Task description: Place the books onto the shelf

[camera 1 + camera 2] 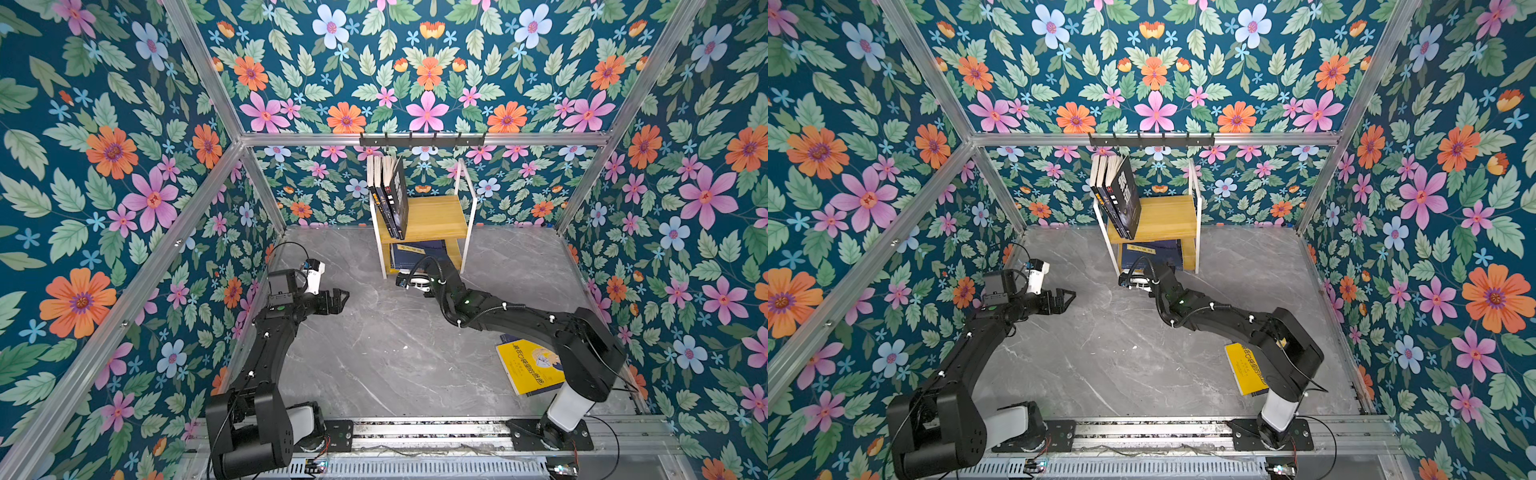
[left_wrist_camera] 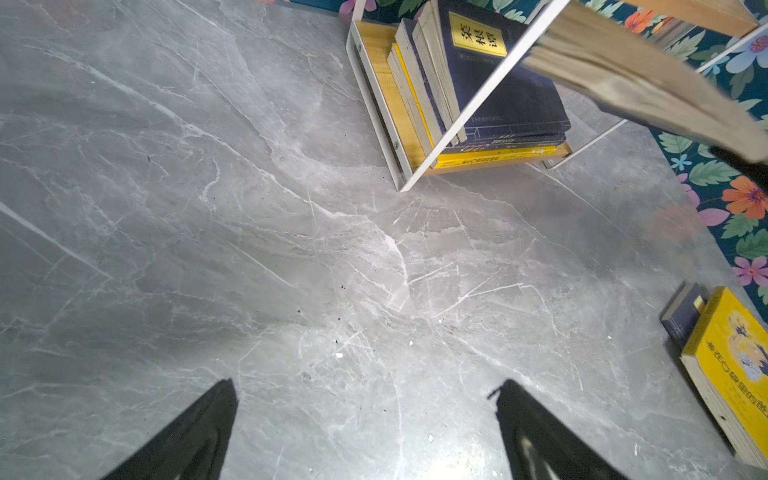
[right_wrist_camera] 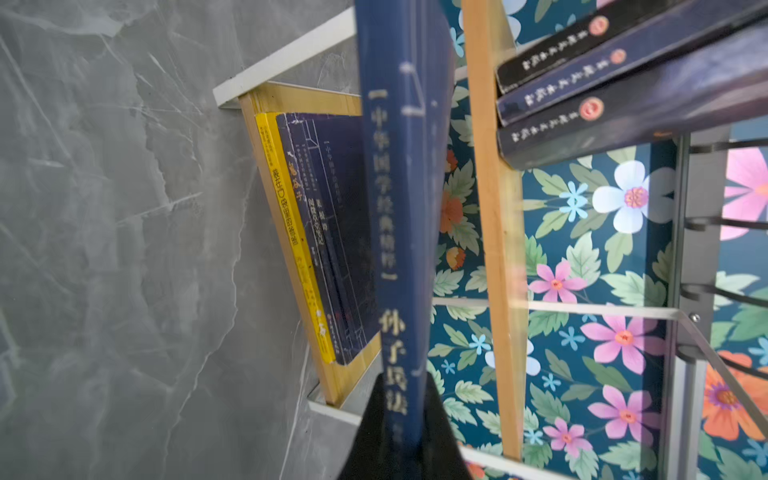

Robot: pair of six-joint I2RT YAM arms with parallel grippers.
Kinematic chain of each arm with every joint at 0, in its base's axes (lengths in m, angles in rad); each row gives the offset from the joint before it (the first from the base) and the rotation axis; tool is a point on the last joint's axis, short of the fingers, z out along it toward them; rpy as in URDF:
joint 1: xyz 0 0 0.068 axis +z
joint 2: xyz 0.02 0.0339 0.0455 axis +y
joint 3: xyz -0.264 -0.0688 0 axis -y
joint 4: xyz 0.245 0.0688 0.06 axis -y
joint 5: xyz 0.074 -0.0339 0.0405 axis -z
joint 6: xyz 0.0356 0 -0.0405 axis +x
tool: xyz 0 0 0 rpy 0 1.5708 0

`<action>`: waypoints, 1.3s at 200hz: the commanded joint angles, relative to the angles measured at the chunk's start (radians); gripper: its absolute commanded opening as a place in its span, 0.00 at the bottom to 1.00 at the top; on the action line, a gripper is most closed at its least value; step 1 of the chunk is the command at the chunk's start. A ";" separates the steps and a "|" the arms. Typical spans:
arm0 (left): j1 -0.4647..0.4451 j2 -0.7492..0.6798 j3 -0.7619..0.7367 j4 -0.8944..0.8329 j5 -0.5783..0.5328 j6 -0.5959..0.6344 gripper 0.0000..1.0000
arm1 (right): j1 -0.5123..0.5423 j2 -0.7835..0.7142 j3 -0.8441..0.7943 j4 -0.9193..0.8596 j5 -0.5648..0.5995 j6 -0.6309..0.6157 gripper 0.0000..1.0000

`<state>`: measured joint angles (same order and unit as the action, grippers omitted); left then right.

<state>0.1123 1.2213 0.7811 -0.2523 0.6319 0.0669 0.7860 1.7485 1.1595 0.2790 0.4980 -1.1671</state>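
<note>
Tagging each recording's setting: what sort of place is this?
Probably a staged robot test cell, not a real room: floral wallpaper panels on bare aluminium framing, a marble-look tabletop, and a small shelf of books.

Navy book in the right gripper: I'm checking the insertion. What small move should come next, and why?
Probably ease it straight forward. The right gripper is shut on the navy book, whose spine shows between the flat stack already shelved and the upper board, so it looks lined up with that gap.
</note>
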 commanded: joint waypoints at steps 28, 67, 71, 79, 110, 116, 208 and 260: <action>-0.011 0.012 0.011 -0.007 0.006 0.018 1.00 | -0.053 0.101 0.065 0.204 -0.014 -0.074 0.00; -0.012 0.019 0.020 -0.015 0.000 0.027 1.00 | -0.067 0.162 0.067 0.138 -0.052 -0.051 0.00; -0.011 0.021 0.019 -0.014 0.001 0.027 1.00 | -0.068 0.163 0.065 0.120 -0.063 -0.040 0.00; -0.011 0.024 0.017 -0.009 0.007 0.025 1.00 | -0.067 0.169 0.067 0.076 -0.089 -0.012 0.00; -0.011 0.030 0.030 -0.023 0.007 0.025 1.00 | -0.081 0.198 0.138 -0.114 -0.135 0.100 0.00; -0.013 0.032 0.029 -0.022 0.006 0.026 1.00 | -0.085 0.203 0.148 -0.135 -0.142 0.108 0.00; -0.030 0.021 0.028 -0.033 -0.009 0.054 1.00 | -0.136 0.297 0.284 -0.199 -0.165 0.134 0.00; -0.041 0.023 0.036 -0.044 -0.016 0.061 1.00 | -0.139 0.349 0.346 -0.191 -0.197 0.095 0.00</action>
<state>0.0719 1.2449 0.8066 -0.2859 0.6132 0.1108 0.6472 2.0762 1.4815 0.1059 0.3408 -1.0554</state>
